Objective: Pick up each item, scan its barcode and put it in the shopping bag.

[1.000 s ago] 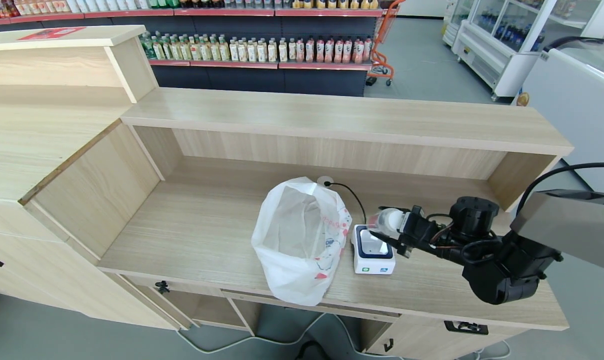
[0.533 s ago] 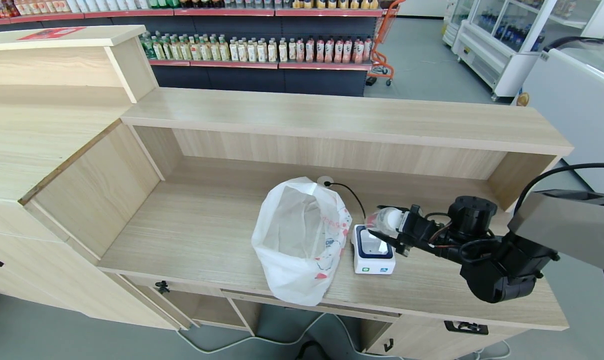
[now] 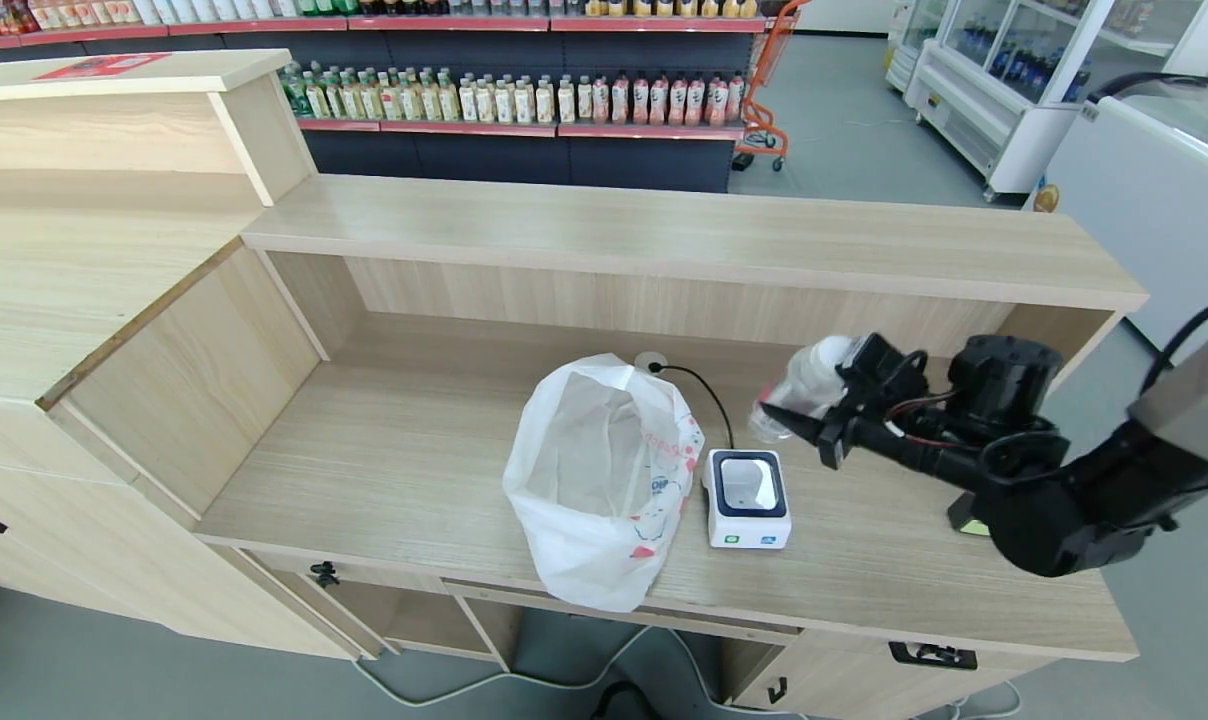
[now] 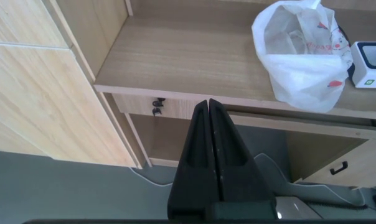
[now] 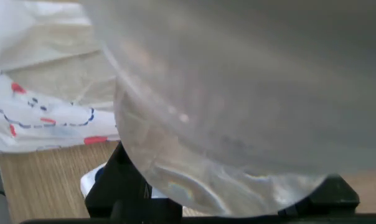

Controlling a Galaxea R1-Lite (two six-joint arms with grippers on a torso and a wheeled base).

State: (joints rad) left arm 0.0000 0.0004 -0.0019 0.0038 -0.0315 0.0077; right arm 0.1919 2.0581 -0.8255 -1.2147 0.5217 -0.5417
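My right gripper (image 3: 826, 412) is shut on a clear plastic bottle (image 3: 806, 384), holding it tilted in the air above the counter, up and to the right of the scanner. The white scanner (image 3: 749, 497) with its dark window sits on the counter beside the white shopping bag (image 3: 599, 470), which stands open. In the right wrist view the bottle (image 5: 238, 93) spans the picture between dark fingers (image 5: 122, 180), with the bag (image 5: 45, 81) behind it. My left gripper (image 4: 208, 107) is shut on nothing, high in front of the counter, off to the left of the bag (image 4: 300, 56) and scanner (image 4: 370, 64).
The wooden counter (image 3: 394, 450) has a raised shelf (image 3: 664, 230) across its back and a side wall on the left. A black cable (image 3: 706, 392) runs from the scanner to a hole at the back. A small dark object (image 3: 967, 518) lies under my right arm.
My right arm has lifted the bottle up and to the right, away from just above the scanner. The scanner's window is now uncovered.
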